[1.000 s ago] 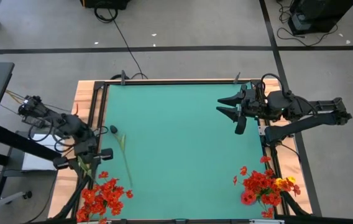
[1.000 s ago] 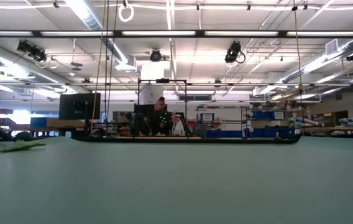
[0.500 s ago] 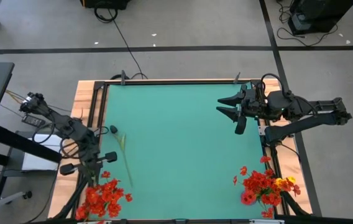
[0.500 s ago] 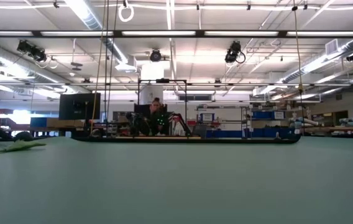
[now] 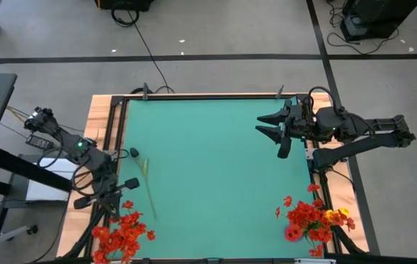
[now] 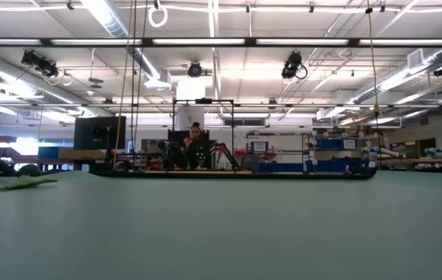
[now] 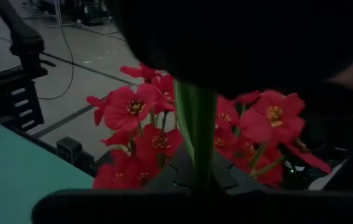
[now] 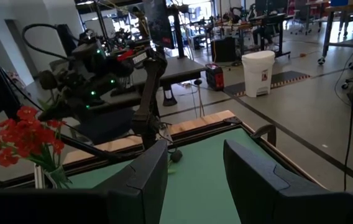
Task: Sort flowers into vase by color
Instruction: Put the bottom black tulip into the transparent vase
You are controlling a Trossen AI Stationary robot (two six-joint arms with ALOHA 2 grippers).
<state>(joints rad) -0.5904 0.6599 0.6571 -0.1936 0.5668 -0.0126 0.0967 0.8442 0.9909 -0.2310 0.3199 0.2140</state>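
A green stem [image 7: 198,134] is pinched in the closed left gripper [image 5: 110,199] above the red flowers [image 5: 120,231] at the worktop's [image 5: 216,161] near-left corner; their vase is hidden. The right gripper [image 5: 266,125] hangs part-open, empty, at the far right.
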